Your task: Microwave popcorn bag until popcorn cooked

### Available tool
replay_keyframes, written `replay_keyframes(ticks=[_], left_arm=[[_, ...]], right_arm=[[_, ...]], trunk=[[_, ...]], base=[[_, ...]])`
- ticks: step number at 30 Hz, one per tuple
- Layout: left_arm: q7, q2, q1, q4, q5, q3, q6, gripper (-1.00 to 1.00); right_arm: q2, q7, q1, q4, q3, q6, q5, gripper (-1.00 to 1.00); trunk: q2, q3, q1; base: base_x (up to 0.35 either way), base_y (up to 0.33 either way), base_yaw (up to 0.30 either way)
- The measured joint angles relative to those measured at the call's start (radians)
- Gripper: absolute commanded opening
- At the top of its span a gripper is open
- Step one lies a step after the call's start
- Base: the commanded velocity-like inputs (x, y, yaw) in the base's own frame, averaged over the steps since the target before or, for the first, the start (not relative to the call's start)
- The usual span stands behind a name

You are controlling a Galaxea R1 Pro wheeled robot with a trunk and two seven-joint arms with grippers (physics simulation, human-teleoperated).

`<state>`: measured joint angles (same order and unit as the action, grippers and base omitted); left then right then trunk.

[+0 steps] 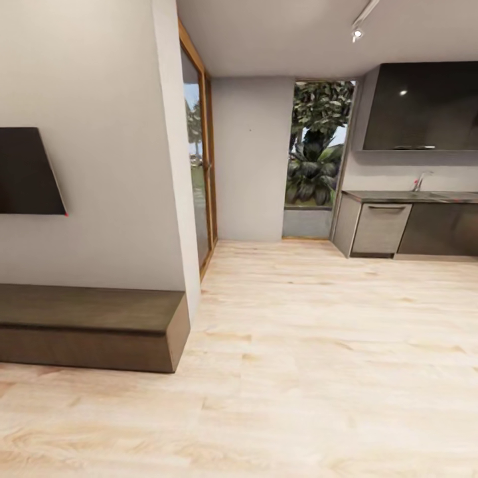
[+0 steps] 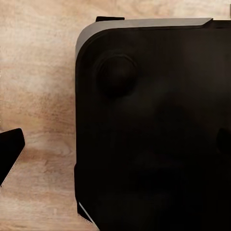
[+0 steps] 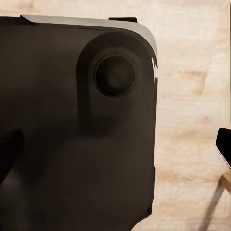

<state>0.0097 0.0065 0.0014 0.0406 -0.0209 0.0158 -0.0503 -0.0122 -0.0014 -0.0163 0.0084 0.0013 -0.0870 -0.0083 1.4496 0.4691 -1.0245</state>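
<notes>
Where cabinets stand, countertop (image 1: 398,196) far ahead

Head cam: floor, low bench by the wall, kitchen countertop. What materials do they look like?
Floor: pale wood planks, matte, grain and board seams visible.
Bench: dark brown wood, likely veneer, faint grain, dull finish.
Countertop: dark grey, slightly glossy, metal or stone; too far away to tell which.

Pale wood-plank floor (image 1: 312,372) carrying a low dark-brown bench (image 1: 93,325) along the wall and, farther off, kitchen cabinets (image 1: 411,229).
</notes>
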Motion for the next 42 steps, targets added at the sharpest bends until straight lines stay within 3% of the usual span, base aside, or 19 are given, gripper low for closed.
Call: replay_keyframes(ticks=[11, 34, 39, 42], left_arm=[[0.0, 0.001, 0.0, 0.0, 0.001, 0.0, 0.0, 1.0], [0.001, 0.003, 0.0, 0.005, -0.001, 0.002, -0.002, 1.0], [0.002, 0.006, 0.0, 0.004, -0.104, 0.0, -0.002, 1.0], [0.002, 0.005, 0.0, 0.003, -0.121, -0.003, -0.003, 1.0]], right_arm=[[-0.005, 0.0, 0.0, 0.001, -0.004, -0.04, -0.009, 1.0], [-0.006, 0.0, 0.0, 0.0, -0.005, -0.043, -0.011, 1.0], [-0.006, 0.0, 0.0, 0.0, -0.006, -0.043, -0.01, 1.0], [-0.007, 0.0, 0.0, 0.0, -0.006, -0.043, -0.009, 1.0]], trunk=[[0.0, 0.0, -0.001], [0.0, 0.0, -0.001], [0.0, 0.0, -0.001], [0.0, 0.0, -0.001]], base=[[0.123, 0.0, -0.036], [0.0, 0.0, -0.233], [0.0, 0.0, -0.242], [0.0, 0.0, -0.242]])
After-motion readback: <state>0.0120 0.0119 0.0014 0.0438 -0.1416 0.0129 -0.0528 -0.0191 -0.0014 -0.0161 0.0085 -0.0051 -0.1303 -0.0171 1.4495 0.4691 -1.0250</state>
